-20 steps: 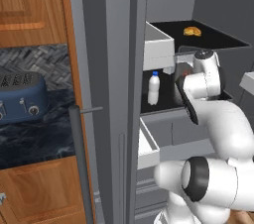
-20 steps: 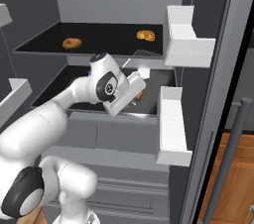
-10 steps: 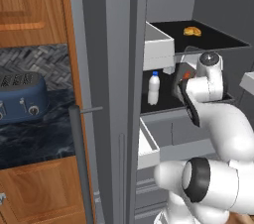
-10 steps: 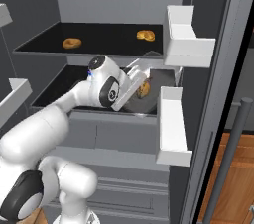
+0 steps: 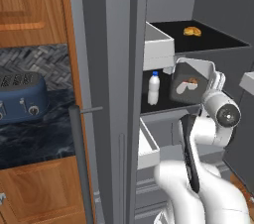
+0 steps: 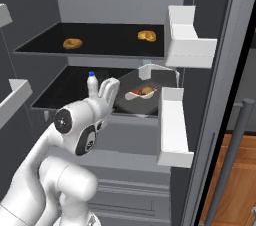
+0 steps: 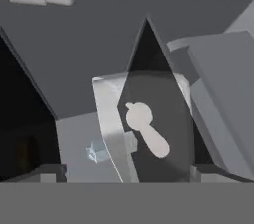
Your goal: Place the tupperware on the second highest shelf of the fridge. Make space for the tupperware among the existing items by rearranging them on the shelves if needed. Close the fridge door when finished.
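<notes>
Tupperware [image 6: 147,91] before spread hand [image 6: 109,90]

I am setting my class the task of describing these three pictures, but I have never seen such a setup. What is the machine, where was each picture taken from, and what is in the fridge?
It is a white robot arm on a base that can drive, reaching into an open fridge. Two pictures come from cameras on the base, behind the arm to its left and right. The third looks along its hand. Two orange food lumps lie on the top shelf. On the shelf below a white bottle stands, and the tupperware sits flat with a drumstick inside. The jaws stand wide apart by the tub, gripping nothing.
</notes>
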You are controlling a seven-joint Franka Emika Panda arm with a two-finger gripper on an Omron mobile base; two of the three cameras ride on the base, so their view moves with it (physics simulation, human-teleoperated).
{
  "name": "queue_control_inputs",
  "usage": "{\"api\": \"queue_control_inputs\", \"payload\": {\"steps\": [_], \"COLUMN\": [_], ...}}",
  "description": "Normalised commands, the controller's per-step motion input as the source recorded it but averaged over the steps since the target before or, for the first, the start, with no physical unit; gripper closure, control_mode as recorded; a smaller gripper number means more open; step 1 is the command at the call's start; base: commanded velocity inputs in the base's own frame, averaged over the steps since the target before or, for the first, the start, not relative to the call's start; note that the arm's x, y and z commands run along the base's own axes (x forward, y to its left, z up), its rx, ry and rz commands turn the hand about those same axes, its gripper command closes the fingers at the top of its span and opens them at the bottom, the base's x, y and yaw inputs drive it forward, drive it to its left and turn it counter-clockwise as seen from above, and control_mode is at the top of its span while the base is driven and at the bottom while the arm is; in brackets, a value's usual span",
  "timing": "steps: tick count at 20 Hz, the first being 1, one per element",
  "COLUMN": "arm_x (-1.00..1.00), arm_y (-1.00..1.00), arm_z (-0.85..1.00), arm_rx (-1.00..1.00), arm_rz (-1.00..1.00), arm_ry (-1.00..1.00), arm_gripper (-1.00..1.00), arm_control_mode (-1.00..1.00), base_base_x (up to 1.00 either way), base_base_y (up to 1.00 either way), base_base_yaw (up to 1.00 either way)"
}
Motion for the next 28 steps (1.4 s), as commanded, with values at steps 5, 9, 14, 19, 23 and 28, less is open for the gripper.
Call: {"api": "queue_control_inputs", "payload": {"steps": [5,9,14,19,23,28], "arm_x": [-0.96,-0.73,-0.32,-0.06,-0.03,-0.25], "arm_y": [0.35,0.04,0.59,0.51,0.05,0.00], "arm_z": [0.53,0.94,0.12,-0.26,-0.12,0.00], "arm_rx": [-0.11,0.08,-0.11,-0.32,-0.21,-0.14], "arm_rz": [0.26,0.24,0.24,0.09,-0.02,0.00], "arm_ry": [-0.21,0.20,0.48,0.18,0.01,0.01], "arm_gripper": [-1.00,-1.00,-1.00,-1.00,-1.00,-1.00], "arm_control_mode": [-1.00,-1.00,-1.00,-1.00,-1.00,-1.00], "base_base_x": [0.00,0.00,0.00,0.00,0.00,0.00], "base_base_y": [0.00,0.00,0.00,0.00,0.00,0.00], "base_base_yaw": [0.00,0.00,0.00,0.00,0.00,0.00]}}
